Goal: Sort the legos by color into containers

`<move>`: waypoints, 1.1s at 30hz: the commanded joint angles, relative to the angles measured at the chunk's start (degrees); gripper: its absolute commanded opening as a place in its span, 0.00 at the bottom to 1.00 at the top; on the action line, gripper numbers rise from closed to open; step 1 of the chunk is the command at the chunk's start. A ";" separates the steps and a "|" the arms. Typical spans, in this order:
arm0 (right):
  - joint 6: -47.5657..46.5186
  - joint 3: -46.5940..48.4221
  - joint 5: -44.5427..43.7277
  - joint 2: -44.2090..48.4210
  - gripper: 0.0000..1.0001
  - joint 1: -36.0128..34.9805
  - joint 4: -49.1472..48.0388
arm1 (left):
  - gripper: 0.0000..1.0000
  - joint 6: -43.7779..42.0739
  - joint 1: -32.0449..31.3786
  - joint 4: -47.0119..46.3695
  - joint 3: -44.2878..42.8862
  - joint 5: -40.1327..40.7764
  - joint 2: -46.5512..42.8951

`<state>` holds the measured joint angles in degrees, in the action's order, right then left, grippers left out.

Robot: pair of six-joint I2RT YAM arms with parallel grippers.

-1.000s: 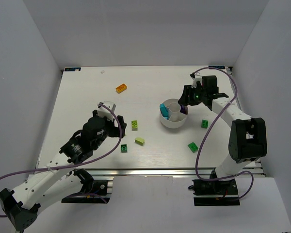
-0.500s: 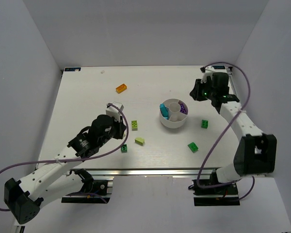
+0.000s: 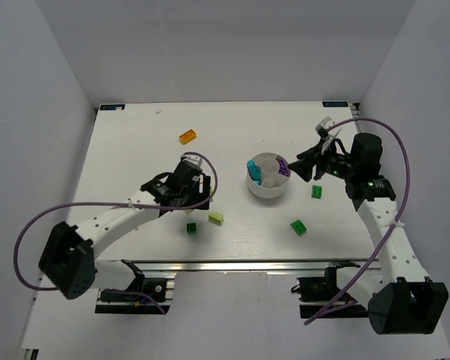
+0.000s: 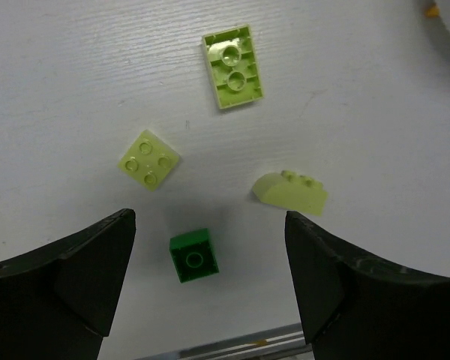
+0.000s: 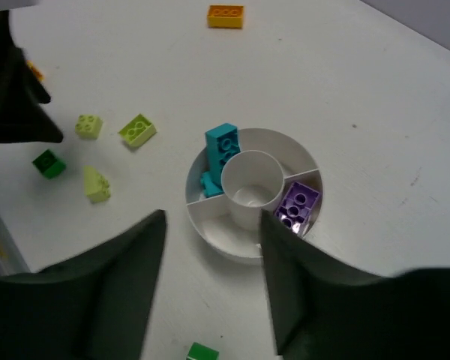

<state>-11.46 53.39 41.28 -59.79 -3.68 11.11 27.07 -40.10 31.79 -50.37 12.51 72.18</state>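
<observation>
The round white dish (image 3: 266, 193) holds cyan bricks (image 3: 252, 169) in its left wedge and a purple brick (image 3: 284, 166) in its right wedge. My right gripper (image 3: 300, 163) is open and empty, just right of the dish. In the right wrist view the dish (image 5: 225, 247) lies between its fingers (image 5: 210, 300). My left gripper (image 3: 201, 196) is open and empty above three lime bricks (image 4: 232, 66) (image 4: 148, 159) (image 4: 291, 193) and a dark green brick (image 4: 193, 255). An orange brick (image 3: 187, 136) lies toward the back, a little left of centre.
Two green bricks (image 3: 316, 192) (image 3: 298, 227) lie right of and below the dish. The table's front rail (image 3: 232, 264) runs just beyond the dark green brick (image 3: 191, 229). White walls enclose the table.
My right gripper has drawn back from over the dish to its right side. My left gripper has moved right and now hovers over the lime and dark green bricks.
</observation>
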 commanded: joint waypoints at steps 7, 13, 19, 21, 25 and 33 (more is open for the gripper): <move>-2.78 -1.53 11.10 2.40 0.33 2.80 3.83 | 0.83 18.51 5.55 10.05 -6.50 1.38 8.85; -2.42 -1.88 11.54 2.92 0.34 4.81 3.74 | 0.71 29.87 7.92 8.72 -4.38 -0.65 10.60; -2.33 -2.14 12.69 2.92 0.35 6.06 3.92 | 0.70 31.03 9.16 8.38 -6.14 -1.08 15.88; -2.42 -2.15 12.95 2.84 0.36 6.58 3.91 | 0.70 30.85 9.77 7.33 -6.14 -1.52 16.84; -2.60 -2.50 14.18 2.49 0.37 7.29 3.91 | 0.70 30.41 10.91 7.50 -7.02 -0.65 19.48; -2.77 -2.41 15.59 1.52 0.38 8.52 4.27 | 0.60 29.71 12.67 4.51 -7.02 -2.32 22.74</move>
<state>-13.72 50.76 54.68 -58.24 4.21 15.55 56.64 -28.42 37.91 -55.57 10.90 94.89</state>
